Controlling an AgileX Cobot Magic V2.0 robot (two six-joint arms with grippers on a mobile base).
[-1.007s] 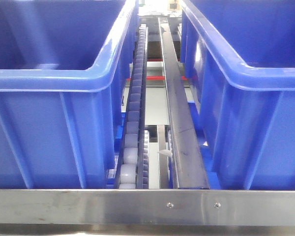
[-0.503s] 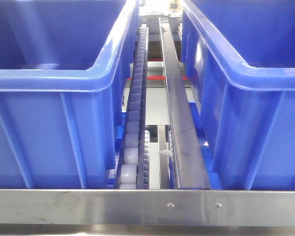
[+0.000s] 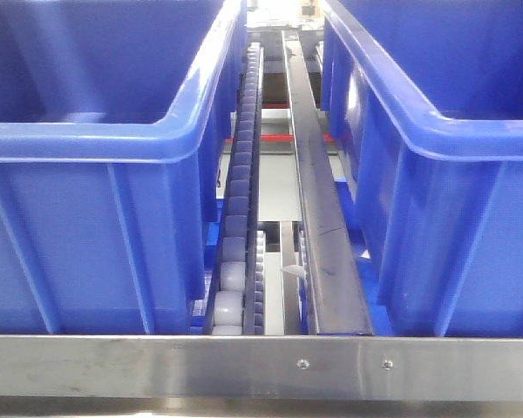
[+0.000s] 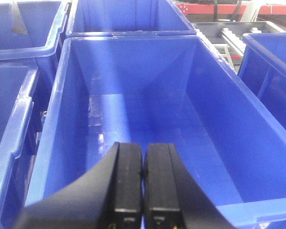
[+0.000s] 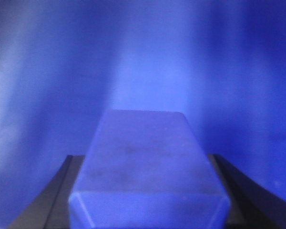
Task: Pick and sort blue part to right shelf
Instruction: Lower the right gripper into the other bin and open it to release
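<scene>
In the right wrist view my right gripper (image 5: 145, 162) is shut on a blue block-shaped part (image 5: 145, 157), which fills the space between the two black fingers (image 5: 62, 191). Blurred blue plastic fills everything behind it, very close. In the left wrist view my left gripper (image 4: 143, 162) is shut with nothing in it, pads touching, above the near end of an empty blue bin (image 4: 148, 109). The front view shows the right shelf: its grey steel front rail (image 3: 261, 366) with screws, a pale roller track (image 3: 235, 226) and two large blue bins (image 3: 96, 139). Neither gripper shows in the front view.
A dark steel divider rail (image 3: 318, 209) runs beside the roller track between the bins. More blue bins stand left (image 4: 14, 71), behind (image 4: 128, 16) and right (image 4: 271, 71) of the bin under my left gripper. A red frame (image 4: 214, 7) lies far back.
</scene>
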